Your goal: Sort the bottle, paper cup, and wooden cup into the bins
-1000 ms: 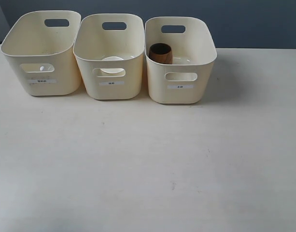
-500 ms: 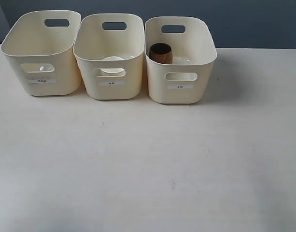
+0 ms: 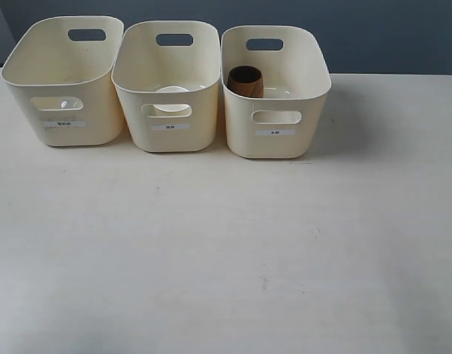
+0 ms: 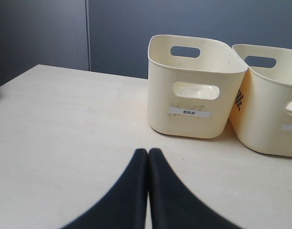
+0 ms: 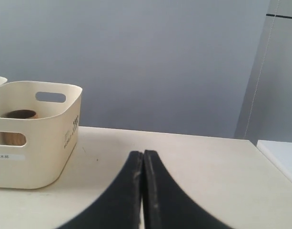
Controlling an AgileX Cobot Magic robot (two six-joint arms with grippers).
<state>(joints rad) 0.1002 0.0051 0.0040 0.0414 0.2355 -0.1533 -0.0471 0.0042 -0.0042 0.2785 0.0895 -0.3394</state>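
Three cream bins stand in a row at the back of the table: left bin (image 3: 93, 110), middle bin (image 3: 203, 110), right bin (image 3: 240, 136). The dark brown wooden cup (image 3: 245, 81) stands upright inside the right bin and also shows in the right wrist view (image 5: 17, 114). The paper cup's white rim (image 3: 172, 90) shows inside the middle bin. A small white spot (image 3: 64, 105) behind the left bin's slot may be the bottle's cap; the bottle is otherwise hidden. My left gripper (image 4: 148, 151) and right gripper (image 5: 143, 153) are shut and empty, well short of the bins and outside the exterior view.
The pale table (image 3: 226, 243) stretches in front of the bins. In the left wrist view the left bin (image 4: 193, 124) and middle bin (image 4: 265, 119) stand ahead. The right bin (image 5: 41, 162) is to one side in the right wrist view. A dark wall stands behind the table.
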